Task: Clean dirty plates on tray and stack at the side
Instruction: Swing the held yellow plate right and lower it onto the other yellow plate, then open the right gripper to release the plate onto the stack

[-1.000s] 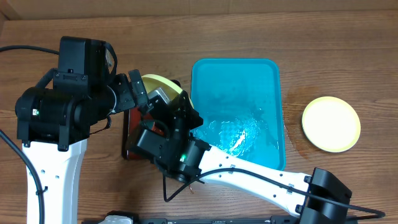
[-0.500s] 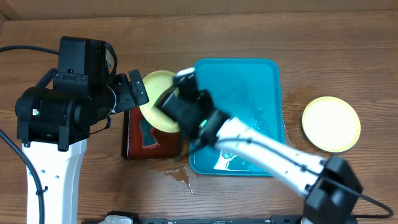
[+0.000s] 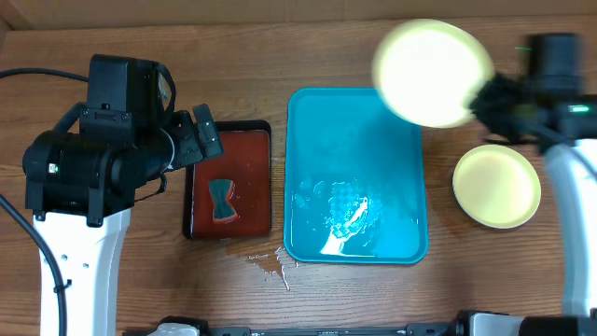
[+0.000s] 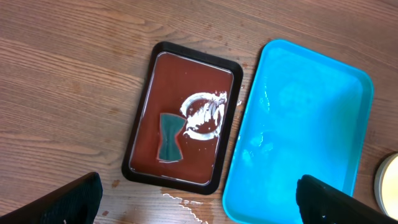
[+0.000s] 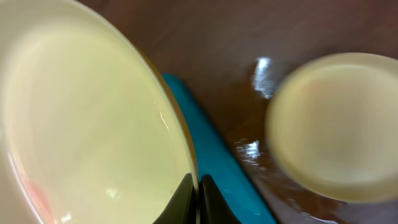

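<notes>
I'm pinching one plate [image 3: 432, 73] by its rim in the right end effector [image 5: 198, 198], risking it slipping short of the other plate [image 3: 496, 186] ahead.

No readable text, label, brand, number or sign appears anywhere.

The brown wood-grain surface [image 3: 233, 56] carries a large turquoise rectangular plastic tray [image 3: 326, 140] at its middle, with a smaller dark red-brown black-rimmed tray [image 3: 247, 168] just beside it on the left. A pale yellow-green round plastic plate [image 3: 496, 186] lies to the right, and small spilled water drops [image 3: 270, 263] sit by the trays' near edges.
</notes>
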### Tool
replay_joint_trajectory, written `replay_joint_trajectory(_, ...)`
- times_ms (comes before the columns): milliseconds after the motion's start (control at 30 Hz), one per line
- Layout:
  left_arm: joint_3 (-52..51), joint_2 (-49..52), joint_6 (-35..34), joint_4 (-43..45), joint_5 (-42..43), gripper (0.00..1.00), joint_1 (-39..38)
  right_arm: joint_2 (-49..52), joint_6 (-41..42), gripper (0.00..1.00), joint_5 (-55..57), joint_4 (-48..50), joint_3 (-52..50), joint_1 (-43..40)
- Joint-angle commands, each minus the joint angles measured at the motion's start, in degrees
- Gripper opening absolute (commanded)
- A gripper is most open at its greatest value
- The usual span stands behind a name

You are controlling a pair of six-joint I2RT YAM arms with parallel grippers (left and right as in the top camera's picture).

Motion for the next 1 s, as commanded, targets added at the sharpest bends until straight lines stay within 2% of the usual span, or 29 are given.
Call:
replay_joint_trajectory(0,0.79,0.24,0.46,0.13,-1.11,1.0,0.2,1.53,-3.82,0.04,-2.67,-3.54,-3.39,-9.27)
replay_joint_trajectory(33,0.79,0.24,0.46,0.11,-1.11,1.0,0.2,2.23,-5.11,0.04,-2.71,-4.28,-6.47,-13.18)
replay_joint_trajectory(167,0.79,0.24,0.46,0.13,-1.11,1.0,0.2,2.86,-5.92,0.04,-2.69,-3.06,-15.91,-19.76)
replay_joint_trajectory(333,0.79,0.24,0.46,0.11,-1.11,1.0,0.2,2.86,-5.53,0.04,-2.69,5.51,-27.06,-25.51)
replay_joint_trajectory(433,0.79,0.24,0.46,0.11,-1.11,1.0,0.2,2.86,-4.57,0.04,-2.71,8.5,-30.05,-27.98)
replay_joint_trajectory(500,0.79,0.24,0.46,0.11,-1.11,1.0,0.2,2.84,-5.18,0.2,-3.8,8.35,-30.01,-28.83)
replay_joint_trajectory(567,0.79,0.24,0.46,0.11,-1.11,1.0,0.2,2.43,-9.22,0.4,-7.87,7.21,-29.29,-28.94)
replay_joint_trajectory(700,0.79,0.24,0.46,0.11,-1.11,1.0,0.2,-0.92,-15.85,0.68,-16.65,2.27,-25.59,-27.74)
replay_joint_trajectory(767,0.79,0.24,0.46,0.11,-1.11,1.0,0.2,-3.58,-19.67,0.73,-21.24,-0.42,-23.45,-26.34)
replay_joint_trajectory(900,0.79,0.24,0.46,0.11,-1.11,1.0,0.2,-12.66,-29.7,0.73,-31.12,-5.29,-20.2,-18.71)
replay_joint_trajectory(967,0.79,0.24,0.46,0.11,-1.11,1.0,0.2,-17.2,-31.85,0.74,-32.54,-5.64,-19.98,-13.4)
